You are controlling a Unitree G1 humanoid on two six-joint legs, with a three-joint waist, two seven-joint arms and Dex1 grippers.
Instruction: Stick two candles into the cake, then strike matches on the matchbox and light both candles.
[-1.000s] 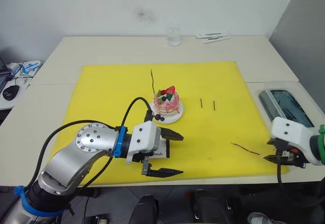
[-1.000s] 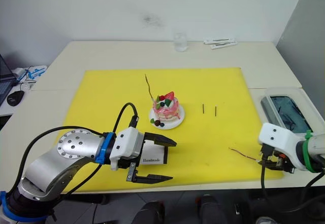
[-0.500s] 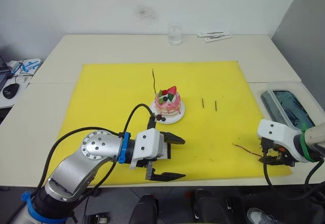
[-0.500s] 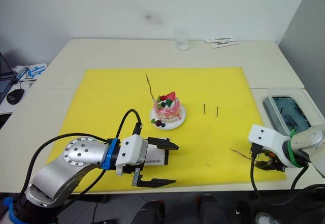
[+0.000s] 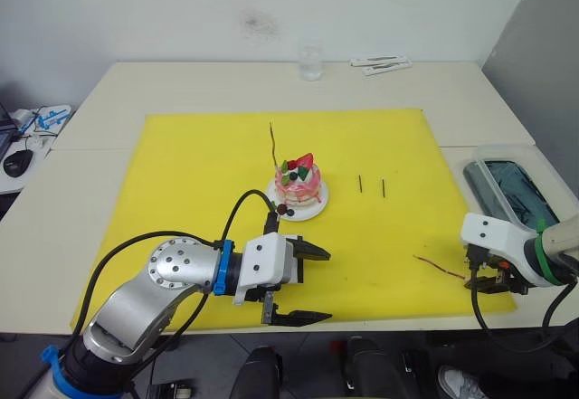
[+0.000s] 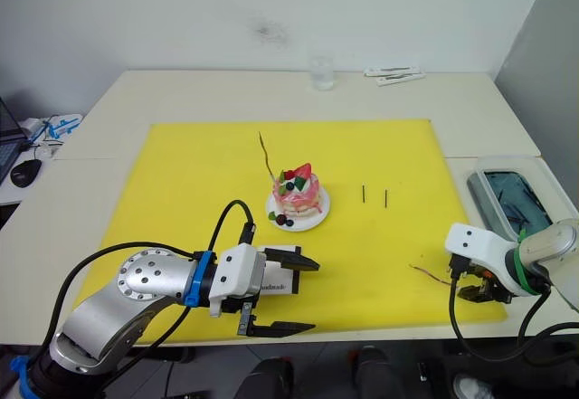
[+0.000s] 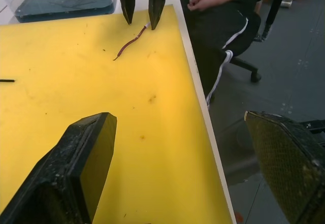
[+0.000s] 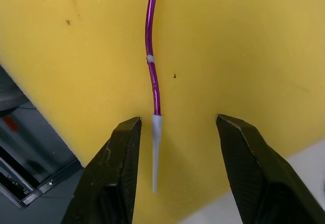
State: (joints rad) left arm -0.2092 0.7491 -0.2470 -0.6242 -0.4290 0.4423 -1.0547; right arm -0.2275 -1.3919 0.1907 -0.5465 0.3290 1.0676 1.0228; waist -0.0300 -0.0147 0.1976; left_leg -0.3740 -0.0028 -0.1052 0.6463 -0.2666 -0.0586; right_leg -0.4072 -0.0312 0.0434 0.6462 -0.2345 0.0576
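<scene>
**A:** Take the head camera first. What do you have there?

**B:** You have the cake near the middle of the yellow mat, with one candle standing upright in it at the far-left side. The two matches lie side by side on the mat to the cake's right. The second candle lies flat near the mat's front right corner. Your right gripper sits at that candle's near end. Your left gripper hovers at the mat's front edge, fingers spread wide, and the matchbox shows just behind its fingers.

**A:** And the left wrist camera?

**B:** You see the left gripper's own two fingers well apart, with bare mat between them. Across the mat, the right gripper points down with its fingers parted, and the lying candle has its pale end right at one fingertip. A seated person shows beyond the table edge.

**A:** The right wrist camera?

**B:** Your right gripper is open. The candle's pale tip lies on the mat between the two fingers, touching neither, and its dark wavy stem runs straight away from them.
</scene>
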